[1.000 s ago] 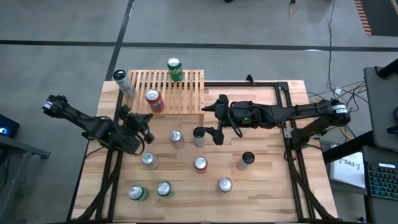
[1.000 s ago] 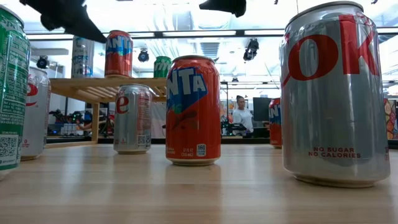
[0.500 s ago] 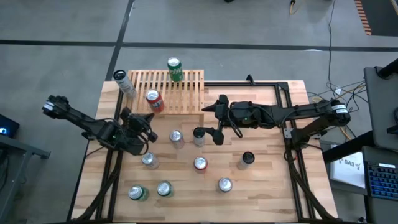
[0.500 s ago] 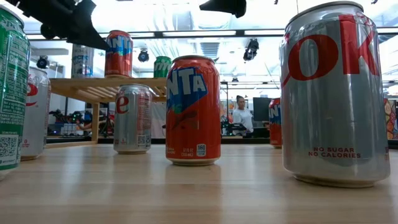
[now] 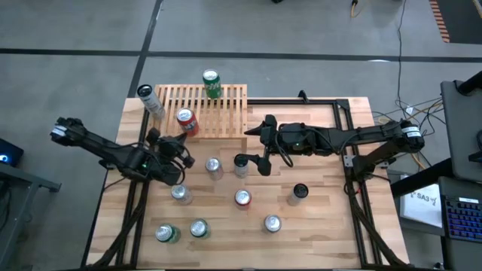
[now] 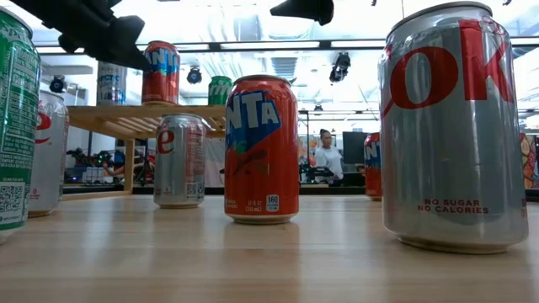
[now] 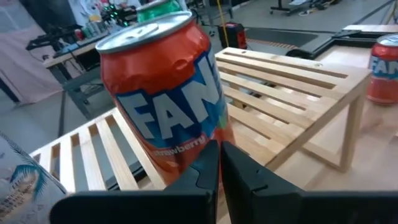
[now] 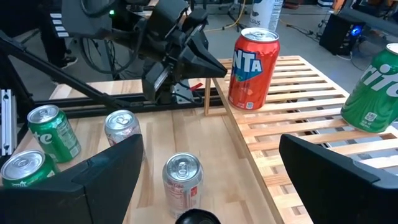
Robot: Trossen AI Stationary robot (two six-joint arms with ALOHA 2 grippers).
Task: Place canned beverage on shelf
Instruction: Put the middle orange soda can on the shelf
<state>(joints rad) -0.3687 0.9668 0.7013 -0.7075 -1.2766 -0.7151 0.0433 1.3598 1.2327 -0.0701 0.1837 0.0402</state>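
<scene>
From above, my right hand (image 5: 242, 162) hangs wide open and empty over the worktop (image 5: 324, 218), just beside a silver can (image 5: 214, 167).

Wrist view: left hand (image 7: 219, 163) closed, empty, facing the shelf (image 7: 292, 93).

Rigid, smooth, probably dentable: grip mid-body.

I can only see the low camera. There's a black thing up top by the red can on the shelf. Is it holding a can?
Observer: No. That's the left gripper. Its own camera shows it shut and empty, right in front of the red can.
Operator: Where's the other gripper?
Observer: From above, the right gripper is over the table near the shelf's front edge. It is open and holds nothing.
Operator: Is there room for more cans up there?
Observer: Yes. From above, the right part of the shelf is bare slats.
</scene>
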